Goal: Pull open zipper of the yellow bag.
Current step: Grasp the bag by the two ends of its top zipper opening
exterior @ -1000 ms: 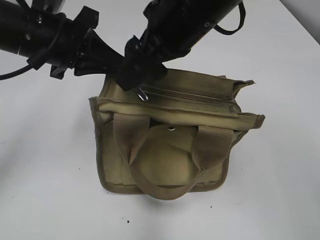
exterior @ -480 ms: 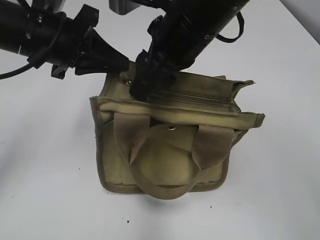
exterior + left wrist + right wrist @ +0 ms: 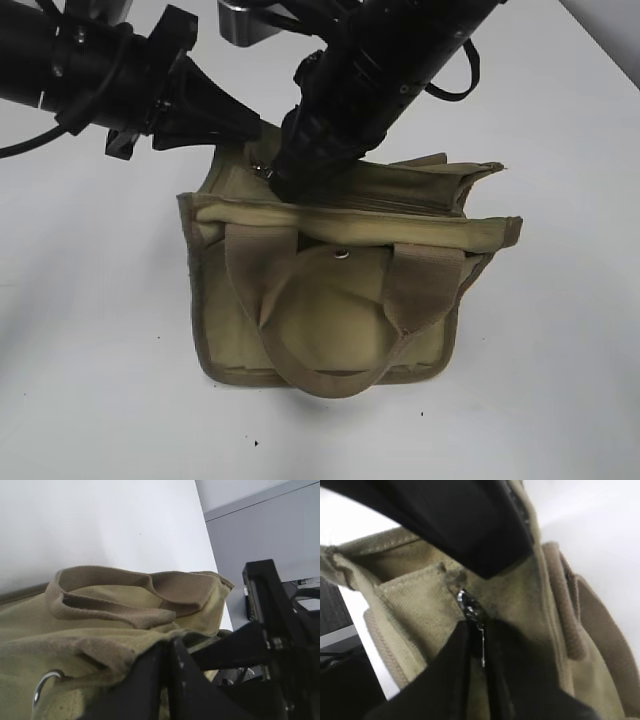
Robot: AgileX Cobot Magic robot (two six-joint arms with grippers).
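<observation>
Black right gripper (image 3: 482, 645) fingers pinch the silver pull tab (image 3: 481, 639) at the left end of the zipper (image 3: 400, 207), which runs rightward along the yellow bag (image 3: 330, 300) top, while the closed left gripper (image 3: 235, 125) clamps the bag's left corner.

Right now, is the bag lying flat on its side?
No, the yellow bag stands upright on the white table, with its handle hanging down the front.
</observation>
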